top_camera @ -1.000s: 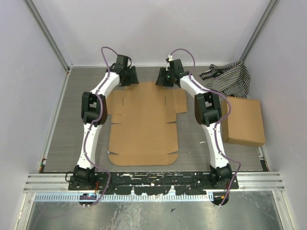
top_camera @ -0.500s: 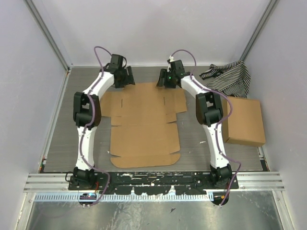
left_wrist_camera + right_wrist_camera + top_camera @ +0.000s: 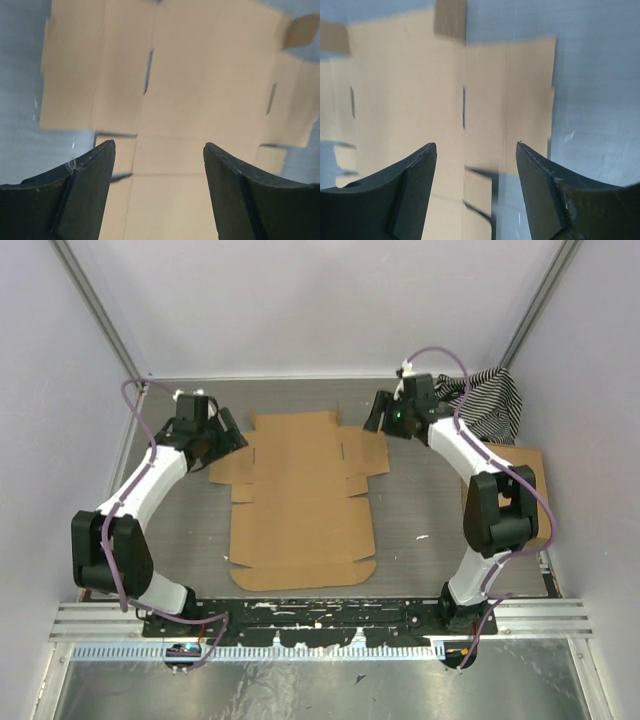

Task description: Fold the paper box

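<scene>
**Both arms flank the flat sheet, fingers spread**

The paper box (image 3: 300, 505) lies mostly flat in the middle of the desk, with only the two small far corner flaps raised yet. Your left gripper (image 3: 225, 435) hangs by its far-left side flap and your right gripper (image 3: 378, 415) by the far-right one. Both are spread open and hold nothing. That mirrored stance likely sets you up to lift the two side flaps together. The striped cloth (image 3: 480, 400) sits apart, in the far-right corner.

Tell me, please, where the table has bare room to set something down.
Bare table lies left of the paper box up to the left arm, right of it up to the right arm, and along the back wall. The far right corner is crowded: striped cloth, larger cardboard box.
</scene>
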Tool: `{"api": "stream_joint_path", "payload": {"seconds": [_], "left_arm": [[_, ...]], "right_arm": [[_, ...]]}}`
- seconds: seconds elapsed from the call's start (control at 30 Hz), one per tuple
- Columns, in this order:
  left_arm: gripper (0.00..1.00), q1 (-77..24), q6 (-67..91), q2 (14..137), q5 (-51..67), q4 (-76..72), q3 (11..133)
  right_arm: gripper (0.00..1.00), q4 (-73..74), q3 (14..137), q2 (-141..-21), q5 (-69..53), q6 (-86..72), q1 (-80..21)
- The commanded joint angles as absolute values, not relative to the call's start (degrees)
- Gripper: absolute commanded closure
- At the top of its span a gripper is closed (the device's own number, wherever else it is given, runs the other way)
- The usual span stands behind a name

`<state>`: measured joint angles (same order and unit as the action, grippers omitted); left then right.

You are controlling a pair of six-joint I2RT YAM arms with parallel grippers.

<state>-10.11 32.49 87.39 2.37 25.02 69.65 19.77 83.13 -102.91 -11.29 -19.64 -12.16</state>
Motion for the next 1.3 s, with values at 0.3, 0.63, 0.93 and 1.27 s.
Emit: {"api": "stream_joint_path", "payload": {"seconds": [0.3,0.63,0.93,1.27], "left_arm": [[0.22,-10.3,36.6,73.2,0.2,23.8,48.8],[0.23,-10.3,37.8,83.6,3.3,22.0,47.5],[0.24,-10.5,36.2,91.0,3.9,19.4,49.5],[0.28,-12.2,34.2,95.8,3.7,18.0,54.0]], "right_arm": [[0.31,14.5,59.5,-95.7,-16.2,-22.8,-16.1],[0.34,13.2,60.1,-98.6,-18.1,-22.2,-17.9],[0.37,12.5,61.5,-100.6,-19.4,-22.2,-19.1],[0.38,14.6,64.0,-100.8,-19.7,-20.9,-19.7]]}}
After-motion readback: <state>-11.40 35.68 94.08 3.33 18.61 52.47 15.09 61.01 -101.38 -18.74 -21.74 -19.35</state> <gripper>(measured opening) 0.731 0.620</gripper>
